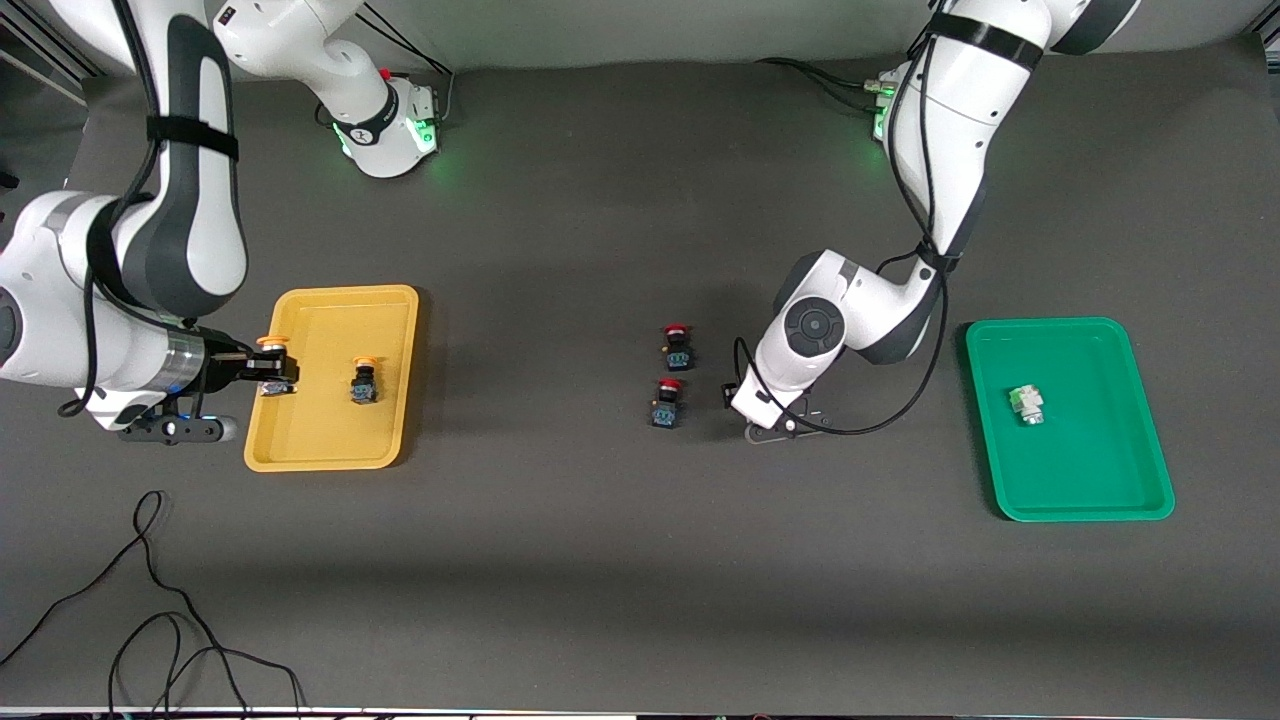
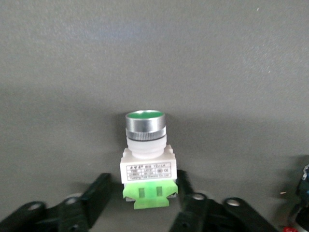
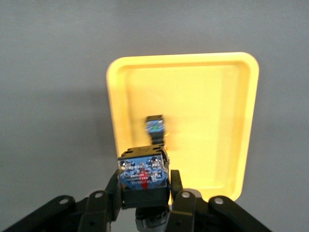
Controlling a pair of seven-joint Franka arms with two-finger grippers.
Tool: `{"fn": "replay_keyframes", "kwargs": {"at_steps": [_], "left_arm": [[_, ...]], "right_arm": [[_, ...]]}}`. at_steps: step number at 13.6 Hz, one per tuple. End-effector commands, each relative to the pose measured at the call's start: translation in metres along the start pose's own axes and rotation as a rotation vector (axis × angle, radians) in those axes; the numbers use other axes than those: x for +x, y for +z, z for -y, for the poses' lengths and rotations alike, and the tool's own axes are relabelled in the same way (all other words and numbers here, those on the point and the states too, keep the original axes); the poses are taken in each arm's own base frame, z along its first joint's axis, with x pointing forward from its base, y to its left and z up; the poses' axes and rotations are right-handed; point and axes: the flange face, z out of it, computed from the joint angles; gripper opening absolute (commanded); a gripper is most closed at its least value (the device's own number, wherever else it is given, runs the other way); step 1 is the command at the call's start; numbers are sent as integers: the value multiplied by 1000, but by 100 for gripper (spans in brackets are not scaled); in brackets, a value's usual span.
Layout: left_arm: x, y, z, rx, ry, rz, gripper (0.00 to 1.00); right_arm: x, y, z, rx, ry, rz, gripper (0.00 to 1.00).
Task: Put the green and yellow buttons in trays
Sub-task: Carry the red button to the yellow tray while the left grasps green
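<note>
Yellow tray (image 1: 330,450) holds one yellow button (image 1: 364,383); the right gripper (image 1: 272,377) grips another above its edge. The left gripper (image 2: 149,205), fingers spread, straddles a green button (image 2: 146,159) on the counter (image 1: 560,540).

One tray (image 1: 330,455) lies on the table (image 1: 600,560) toward the right arm's end, a button (image 1: 364,383) in it. Another tray (image 1: 1080,505), toward the left arm's end, holds a button (image 1: 1027,404). Two switches (image 1: 676,347) lie between the trays.

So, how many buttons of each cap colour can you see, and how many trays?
Yellow-capped buttons: 2, one in the yellow tray, one in the right gripper.
Green-topped buttons: 2, one in the green tray, one at the left gripper.
Red-capped buttons: 2.
Trays: 2.
Total: 8.
</note>
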Motion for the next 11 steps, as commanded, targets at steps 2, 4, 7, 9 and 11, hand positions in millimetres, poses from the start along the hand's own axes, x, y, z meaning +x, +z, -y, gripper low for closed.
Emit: {"fn": "replay_keyframes", "kwargs": {"at_steps": [2, 4, 7, 9, 11], "left_arm": [[7, -14, -4, -4, -30, -15, 19], [22, -42, 8, -12, -48, -37, 18], [19, -145, 16, 42, -55, 4, 20], [7, -213, 26, 78, -17, 35, 19], [11, -257, 59, 78, 35, 79, 19]], "right_arm": [[-15, 70, -49, -26, -55, -49, 0], [-22, 102, -52, -16, -27, -94, 0], [-27, 154, -49, -19, -58, -128, 0], [-25, 175, -52, 15, -48, -135, 0], [-23, 196, -51, 26, -63, -139, 0]]}}
